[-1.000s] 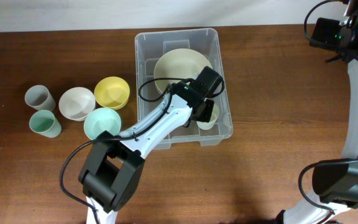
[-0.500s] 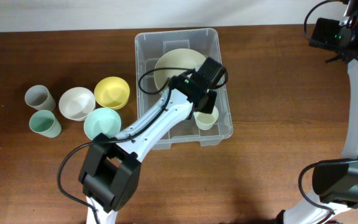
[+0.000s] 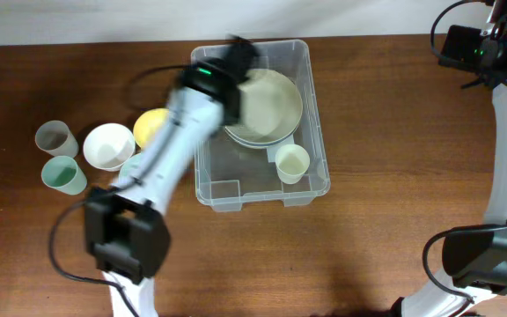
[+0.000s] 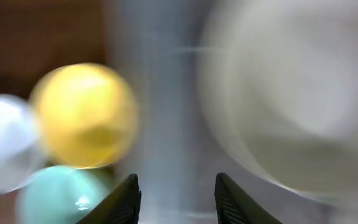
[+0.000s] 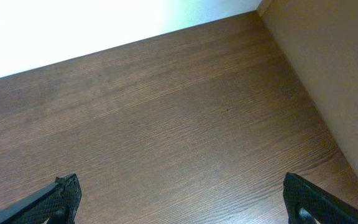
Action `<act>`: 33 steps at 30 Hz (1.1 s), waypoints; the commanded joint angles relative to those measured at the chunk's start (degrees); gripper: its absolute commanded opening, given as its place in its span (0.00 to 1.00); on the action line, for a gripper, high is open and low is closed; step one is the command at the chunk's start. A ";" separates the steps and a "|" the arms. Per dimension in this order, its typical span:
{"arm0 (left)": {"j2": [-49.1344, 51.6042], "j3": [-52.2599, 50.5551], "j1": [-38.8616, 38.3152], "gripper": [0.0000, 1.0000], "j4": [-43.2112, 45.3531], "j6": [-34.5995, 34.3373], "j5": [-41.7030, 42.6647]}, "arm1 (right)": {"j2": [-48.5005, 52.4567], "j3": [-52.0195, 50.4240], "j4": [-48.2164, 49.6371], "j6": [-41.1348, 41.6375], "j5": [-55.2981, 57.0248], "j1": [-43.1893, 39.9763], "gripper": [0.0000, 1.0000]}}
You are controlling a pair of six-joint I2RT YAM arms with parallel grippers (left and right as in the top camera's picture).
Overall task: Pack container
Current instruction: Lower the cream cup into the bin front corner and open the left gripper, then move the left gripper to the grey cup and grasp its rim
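- Container: judged light, stiff, slick plastic; best gripped at the rim.
- Left end effector seen narrowly parted, empty; right end effector wide, empty.

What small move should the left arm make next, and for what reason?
I would judge: move the left gripper leftward, past the wall of the container, and down over the yellow bowl. Its jaws stand apart with nothing between them, the yellow bowl looks like the nearest piece outside, and the container holds only two nested large bowls and a small cup.
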 commanded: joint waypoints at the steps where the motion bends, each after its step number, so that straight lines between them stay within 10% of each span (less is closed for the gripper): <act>1: -3.37 1.07 11.39 0.41 -1.38 -3.23 -2.60 | 0.20 -0.02 0.15 0.63 -0.13 0.04 0.99; 14: -3.45 0.94 38.97 0.40 -4.87 -3.19 -2.25 | 0.20 -0.02 0.15 0.63 -0.13 0.04 0.99; 25: -3.32 -2.67 42.84 0.41 1.73 -1.31 -0.68 | 0.20 -0.02 0.15 0.63 -0.13 0.04 0.99; 33: -3.28 -10.27 42.86 0.63 11.17 5.49 6.40 | 0.20 -0.02 0.17 0.63 -0.13 0.04 0.99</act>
